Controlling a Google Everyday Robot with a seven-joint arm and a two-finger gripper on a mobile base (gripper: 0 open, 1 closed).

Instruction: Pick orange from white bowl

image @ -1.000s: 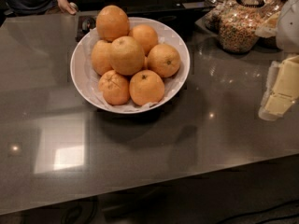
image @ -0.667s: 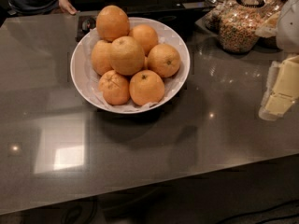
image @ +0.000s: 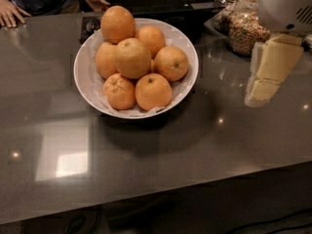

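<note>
The white bowl stands on the dark grey counter, left of centre, lined with white paper and piled with several oranges. The orange of the task is the large, pale, yellowish one on top of the pile at the middle, with a small dark stem dot. A deeper-orange large one sits behind it at the bowl's far rim. My gripper, cream-coloured, hangs at the right side of the view, well to the right of the bowl and apart from it, holding nothing that I can see.
A clear container of mixed snacks stands at the back right, behind my gripper. A person's hands rest at the counter's far left edge. The counter's front edge runs along the bottom of the view.
My gripper has moved a little to the left and up, toward the bowl. The bowl and the oranges have not moved.
</note>
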